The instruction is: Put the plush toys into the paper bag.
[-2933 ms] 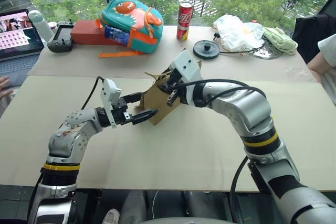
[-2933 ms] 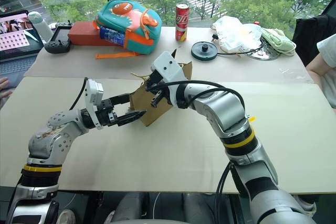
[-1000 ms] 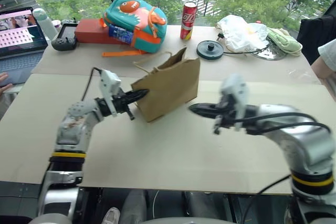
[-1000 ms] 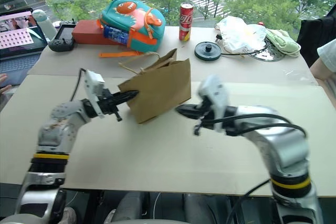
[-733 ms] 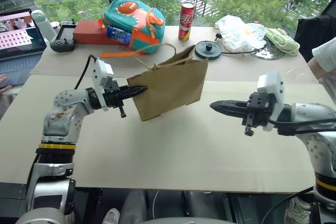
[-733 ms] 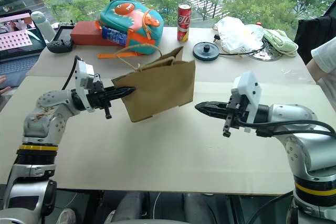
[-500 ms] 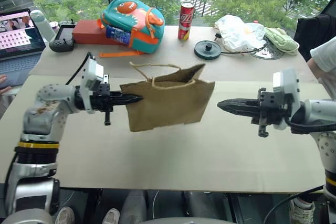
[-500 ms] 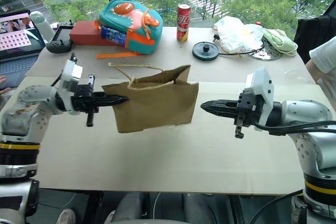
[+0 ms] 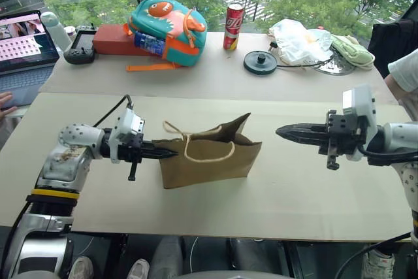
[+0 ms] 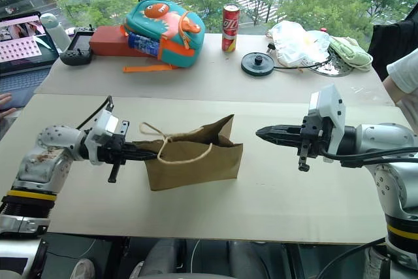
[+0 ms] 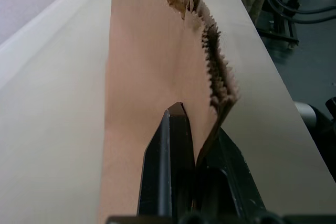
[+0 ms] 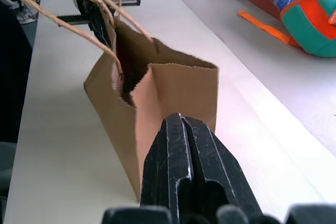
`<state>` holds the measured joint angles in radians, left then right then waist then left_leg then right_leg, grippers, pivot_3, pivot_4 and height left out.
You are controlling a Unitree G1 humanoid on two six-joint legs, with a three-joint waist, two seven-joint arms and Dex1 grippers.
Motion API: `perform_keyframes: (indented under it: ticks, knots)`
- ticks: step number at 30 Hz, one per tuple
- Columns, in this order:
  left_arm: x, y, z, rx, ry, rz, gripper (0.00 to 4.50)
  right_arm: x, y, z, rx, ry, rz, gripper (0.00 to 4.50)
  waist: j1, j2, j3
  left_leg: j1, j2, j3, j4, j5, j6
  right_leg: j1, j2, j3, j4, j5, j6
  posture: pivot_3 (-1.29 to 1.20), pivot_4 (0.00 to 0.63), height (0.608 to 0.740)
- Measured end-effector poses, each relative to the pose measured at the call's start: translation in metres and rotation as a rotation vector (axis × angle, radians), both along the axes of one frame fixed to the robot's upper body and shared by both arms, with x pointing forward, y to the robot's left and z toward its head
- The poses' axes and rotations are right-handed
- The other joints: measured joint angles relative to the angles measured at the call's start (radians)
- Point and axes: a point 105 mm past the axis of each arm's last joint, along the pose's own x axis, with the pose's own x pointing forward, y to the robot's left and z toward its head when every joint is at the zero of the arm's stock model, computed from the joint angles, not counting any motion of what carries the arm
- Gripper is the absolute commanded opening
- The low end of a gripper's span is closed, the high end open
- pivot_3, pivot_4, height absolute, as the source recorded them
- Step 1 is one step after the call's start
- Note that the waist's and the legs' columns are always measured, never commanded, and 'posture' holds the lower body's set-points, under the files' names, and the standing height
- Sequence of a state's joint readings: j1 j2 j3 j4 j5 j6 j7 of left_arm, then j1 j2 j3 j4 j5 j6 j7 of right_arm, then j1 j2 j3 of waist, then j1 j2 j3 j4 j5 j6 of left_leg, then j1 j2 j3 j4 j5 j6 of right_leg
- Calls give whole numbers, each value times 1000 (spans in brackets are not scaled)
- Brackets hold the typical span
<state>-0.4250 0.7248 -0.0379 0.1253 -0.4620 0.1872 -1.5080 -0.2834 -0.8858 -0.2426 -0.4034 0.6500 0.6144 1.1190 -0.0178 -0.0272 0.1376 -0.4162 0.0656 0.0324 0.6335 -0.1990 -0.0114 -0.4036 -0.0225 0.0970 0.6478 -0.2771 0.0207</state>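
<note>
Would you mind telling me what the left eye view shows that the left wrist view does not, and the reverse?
Left eye view alone: the right gripper, shut and apart from the paper bag, plus the dinosaur backpack and red can behind it.

Left wrist view alone: the bag's serrated top edge seen close, pinched between that gripper's black fingers.

Both: the left gripper shut on the paper bag, on the beige table.

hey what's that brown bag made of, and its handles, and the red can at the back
The bag looks like matte brown kraft paper: creased sides and a zigzag-cut rim. Its handles seem to be thin twisted paper cord, pale tan. The can is probably metal, glossy red with a printed label and a silvery top.
</note>
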Motion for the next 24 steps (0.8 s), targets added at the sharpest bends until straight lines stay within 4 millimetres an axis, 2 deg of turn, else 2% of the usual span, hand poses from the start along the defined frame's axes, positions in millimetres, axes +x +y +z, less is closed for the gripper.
perform_keyframes:
  ticks: [3, 6, 9, 12, 17, 24]
  knots:
    - [1, 1, -2, 7, -8, 8, 71, 0, 0, 0, -15, 2, -2, 0, 3, 0, 0, 0, 0, 0, 0, 0, 0, 0, 0, 0, 0, 0, 0, 0, 150, 728]
    - [4, 4, -5, 18, -11, 20, 825, 0, 2, -4, -21, 17, 8, 0, 4, 0, 0, 0, 0, 0, 0, 0, 0, 0, 0, 0, 0, 0, 0, 0, 150, 728]
    - [10, 9, -9, 37, -12, 41, 1878, 0, 4, -6, -24, 23, 12, 0, 4, 0, 0, 0, 0, 0, 0, 0, 0, 0, 0, 0, 0, 0, 0, 0, 150, 728]
    - [18, 9, -3, 50, -46, 42, 2942, -1, 5, -6, -26, 21, 14, 0, 4, 0, 0, 0, 0, 0, 0, 0, 0, 0, 0, 0, 0, 0, 0, 0, 150, 728]
    - [24, 4, 0, 52, -62, 12, 4463, 0, 7, -8, -29, 28, 20, 0, 5, 0, 0, 0, 0, 0, 0, 0, 0, 0, 0, 0, 0, 0, 0, 0, 150, 728]
    - [24, 2, 0, 62, -54, -14, 4463, -1, 10, -9, -33, 26, 19, 0, 3, 0, 0, 0, 0, 0, 0, 0, 0, 0, 0, 0, 1, 0, 0, 0, 150, 728]
